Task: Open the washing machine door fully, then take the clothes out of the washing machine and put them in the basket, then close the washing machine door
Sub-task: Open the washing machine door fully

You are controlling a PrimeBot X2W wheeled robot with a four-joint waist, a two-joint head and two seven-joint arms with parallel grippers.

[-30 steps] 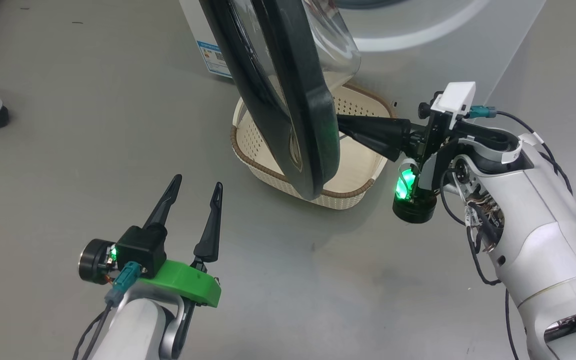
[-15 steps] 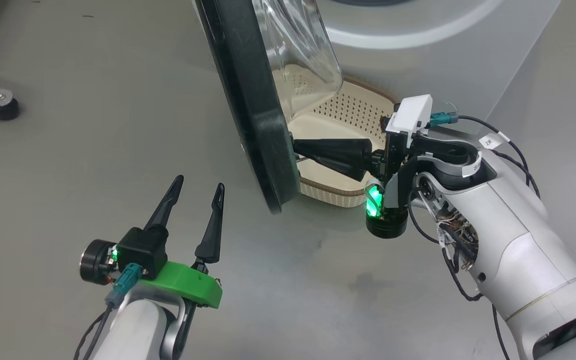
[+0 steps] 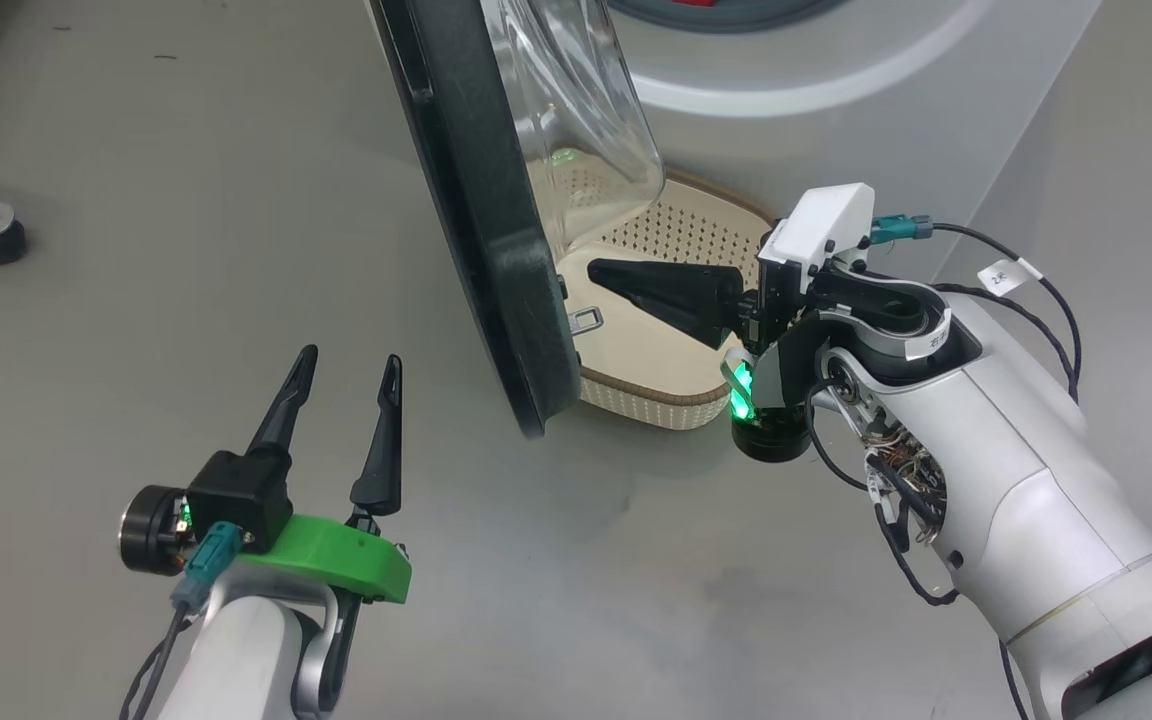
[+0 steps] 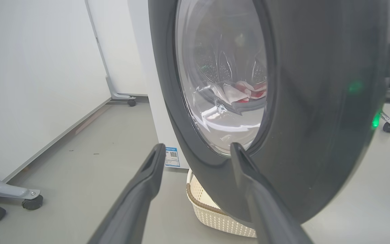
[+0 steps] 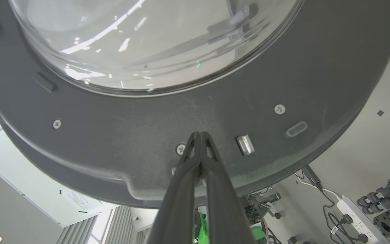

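We log the washing machine door (image 3: 481, 230) edge-on before us, with the washing machine (image 3: 836, 120) behind it. The basket (image 3: 656, 410) sits before the machine, right of the door. Our right gripper (image 3: 596, 270) hangs over the basket, tips near the door's inner face. Our left gripper (image 3: 351, 355) is left of the door, well apart. The clothes (image 4: 249, 93) lie inside the machine.

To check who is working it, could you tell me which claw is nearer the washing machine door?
Right. The right claw, shut, points at the washing machine door, close to its inner rim near the latch; the left claw, open, hangs apart on its outer side.
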